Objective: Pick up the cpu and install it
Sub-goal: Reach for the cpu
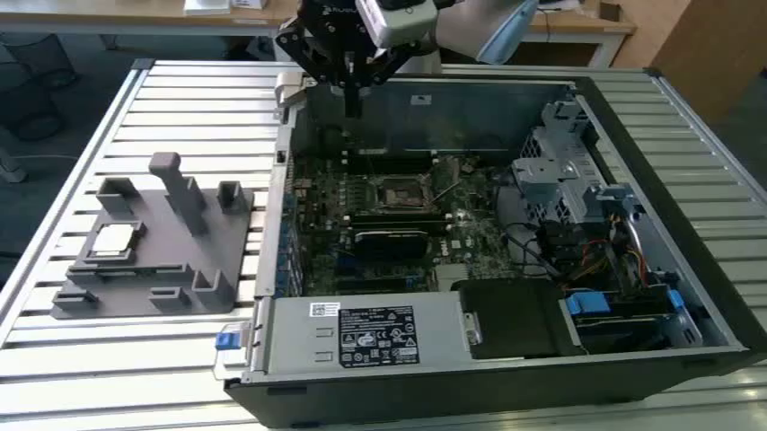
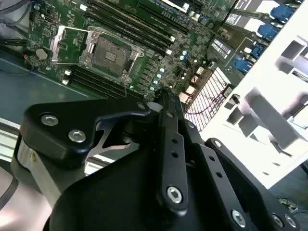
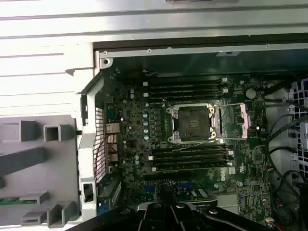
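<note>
The cpu (image 1: 114,238), a small pale silver square, lies flat in a pocket of the grey plastic tray (image 1: 180,278) on the exterior view's left, outside the computer case. My gripper (image 1: 351,109) hangs above the case's far wall, well away from the cpu, with its black fingers pressed together and nothing between them. The second wrist view shows the same fingers (image 2: 166,103) meeting in a narrow tip. The motherboard's cpu socket (image 1: 396,190) sits in the middle of the board with its metal frame swung open and no chip in it, as seen in both wrist views (image 3: 192,122) (image 2: 108,50).
The open computer case (image 1: 359,346) lies on a slatted metal table (image 1: 180,108). Memory slots (image 3: 187,89) flank the socket. A drive cage (image 1: 551,171) and cables (image 1: 599,260) fill the case on the exterior view's right. Upright posts (image 1: 180,193) rise from the tray.
</note>
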Controlling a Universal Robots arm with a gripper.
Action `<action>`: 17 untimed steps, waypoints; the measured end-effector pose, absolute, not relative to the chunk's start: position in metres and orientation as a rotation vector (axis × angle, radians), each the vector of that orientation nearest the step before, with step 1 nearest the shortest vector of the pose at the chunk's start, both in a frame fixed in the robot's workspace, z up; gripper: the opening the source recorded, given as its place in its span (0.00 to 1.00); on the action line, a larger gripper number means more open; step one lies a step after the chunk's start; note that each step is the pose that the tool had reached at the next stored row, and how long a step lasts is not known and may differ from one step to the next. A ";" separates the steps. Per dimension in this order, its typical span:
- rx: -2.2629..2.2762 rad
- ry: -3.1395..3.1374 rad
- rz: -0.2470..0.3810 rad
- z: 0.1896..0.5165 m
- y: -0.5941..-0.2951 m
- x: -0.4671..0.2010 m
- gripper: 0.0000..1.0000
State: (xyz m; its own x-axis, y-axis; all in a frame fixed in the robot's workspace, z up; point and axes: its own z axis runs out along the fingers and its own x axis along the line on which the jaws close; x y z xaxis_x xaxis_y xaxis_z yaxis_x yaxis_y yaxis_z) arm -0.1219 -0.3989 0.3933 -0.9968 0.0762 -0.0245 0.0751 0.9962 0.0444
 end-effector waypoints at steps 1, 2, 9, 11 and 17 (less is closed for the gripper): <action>0.118 3.113 0.068 0.393 -0.399 -0.122 0.11; 0.118 3.112 0.068 0.393 -0.399 -0.122 0.11; 0.118 3.112 0.068 0.393 -0.399 -0.130 0.11; 0.118 3.112 0.068 0.393 -0.399 -0.135 0.11; 0.118 3.112 0.068 0.393 -0.398 -0.150 0.11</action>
